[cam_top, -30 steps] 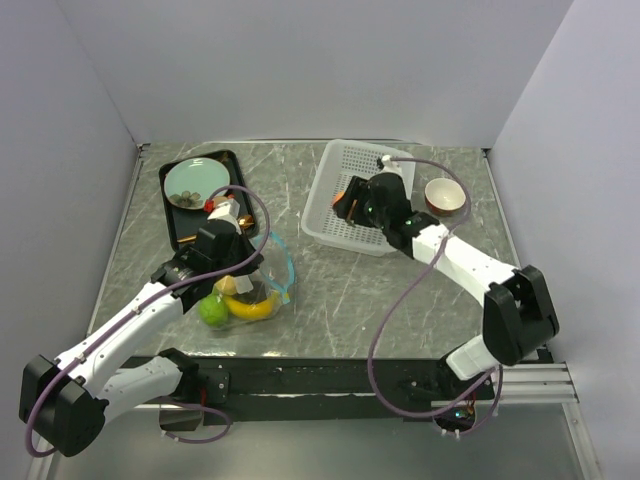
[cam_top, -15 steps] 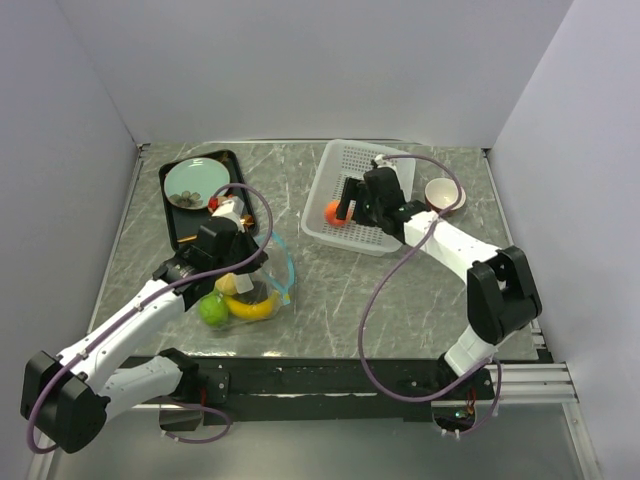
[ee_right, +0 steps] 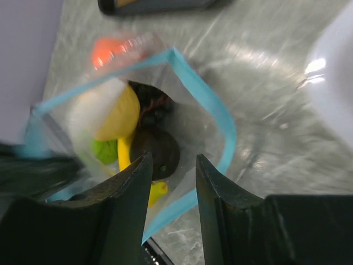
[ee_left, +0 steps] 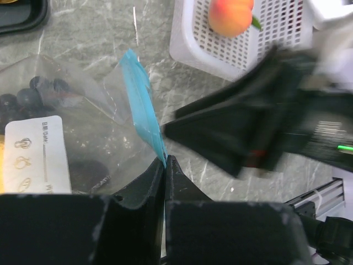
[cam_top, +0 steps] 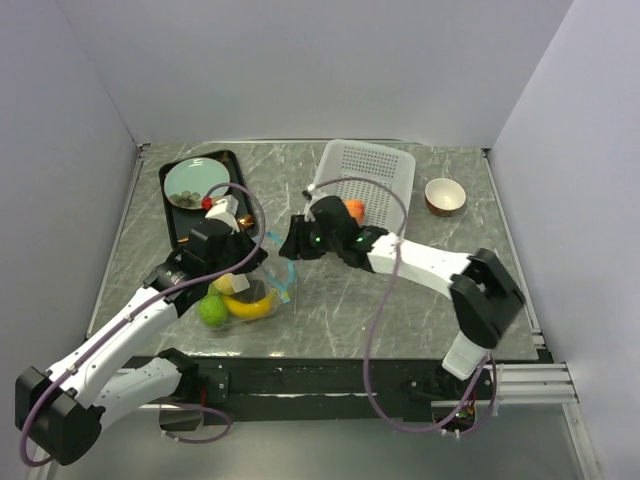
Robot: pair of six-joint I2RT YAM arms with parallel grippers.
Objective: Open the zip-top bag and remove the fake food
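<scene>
While the left claw (ee_left: 165,165) pinches the open bag (cam_top: 274,283) and the right claw (ee_right: 172,165) hangs spread, only a peach (cam_top: 353,210) is out; other fruit (ee_right: 118,113) is bagged.

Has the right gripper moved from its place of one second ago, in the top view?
Yes. The right gripper has left the white basket and gone left, past its near-left corner, to the mouth of the zip-top bag.
</scene>
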